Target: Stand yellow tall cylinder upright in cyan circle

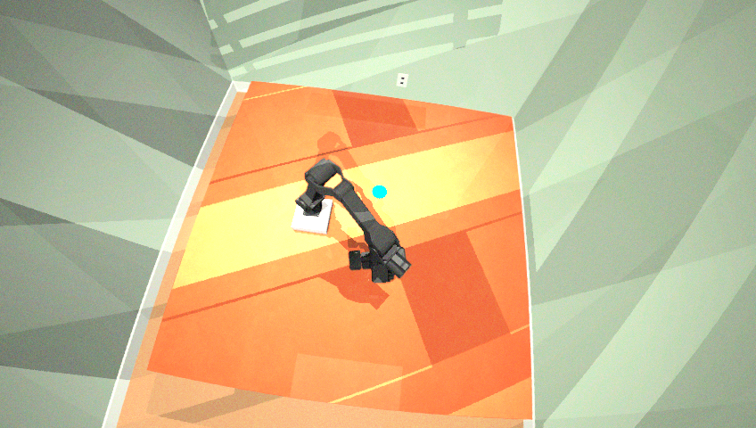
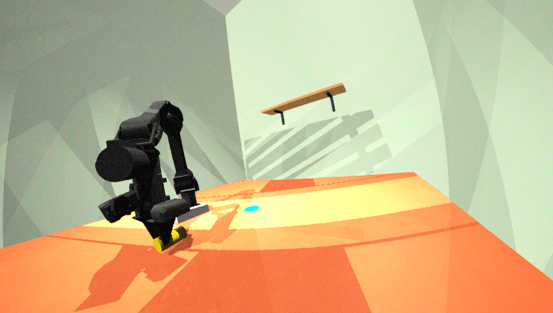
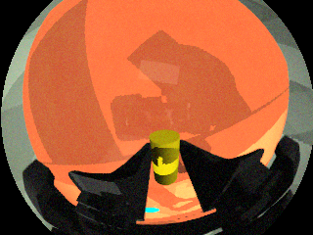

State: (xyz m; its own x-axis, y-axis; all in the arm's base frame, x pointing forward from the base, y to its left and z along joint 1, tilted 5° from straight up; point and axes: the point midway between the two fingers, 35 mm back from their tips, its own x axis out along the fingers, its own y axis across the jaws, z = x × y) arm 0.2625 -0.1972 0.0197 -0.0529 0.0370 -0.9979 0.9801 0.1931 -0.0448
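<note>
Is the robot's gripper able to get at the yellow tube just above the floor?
Yes, it seems so: the gripper is already shut on the yellow cylinder, which is held level just above the orange floor. Nothing blocks it.

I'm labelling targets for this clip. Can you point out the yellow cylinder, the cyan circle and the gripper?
yellow cylinder (image 2: 158,244): exterior view, on its near round end.
cyan circle (image 1: 379,192): top view, on the disc's centre.
gripper (image 3: 164,168): wrist view, midway between the fingertips, shut on the cylinder.

The yellow tall cylinder (image 2: 169,238) is seen held on its side just above the orange surface, clamped between the fingers of the gripper (image 2: 164,237), while the cyan circle (image 2: 251,208) is set well apart beyond it.
</note>
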